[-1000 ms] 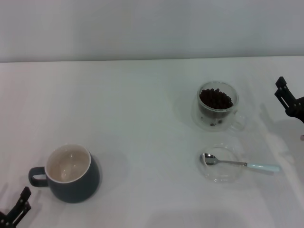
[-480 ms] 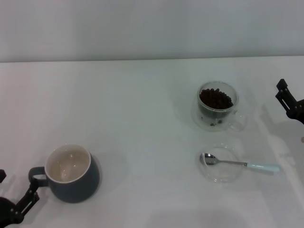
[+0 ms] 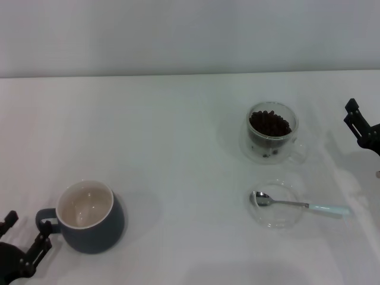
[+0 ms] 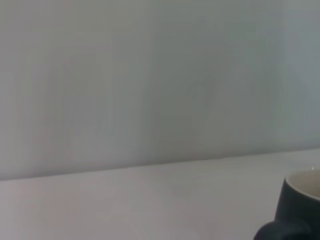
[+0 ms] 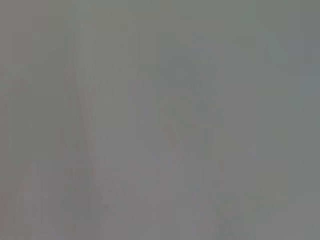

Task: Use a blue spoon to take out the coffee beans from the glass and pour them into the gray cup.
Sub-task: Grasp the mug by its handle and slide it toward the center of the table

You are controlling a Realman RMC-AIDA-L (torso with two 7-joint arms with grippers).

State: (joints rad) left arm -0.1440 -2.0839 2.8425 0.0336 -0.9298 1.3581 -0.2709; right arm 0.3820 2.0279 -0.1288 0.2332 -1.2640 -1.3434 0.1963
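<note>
The left gripper (image 3: pixel 24 240), jaws spread, is hovering beside the squat slate-gray cup's (image 3: pixel 89 217) handle, while the pale-blue-handled metal spoon (image 3: pixel 300 205) is lying well apart across a clear glass saucer (image 3: pixel 276 205).

Head cam: high, looks fwd and down over white tabletop (image 3: pixel 178 136), whole work area in frame, far wall along top.

L wrist cam: low, near table level, faces along surface toward wall; squat dark slate-gray mug w/ cream inside (image 4: pixel 300 207) close at frame edge.

Shared by head + L wrist: same mug (image 3: pixel 89 217), table, wall.

R wrist cam: featureless gray, facing can't be told; nothing shared.
</note>
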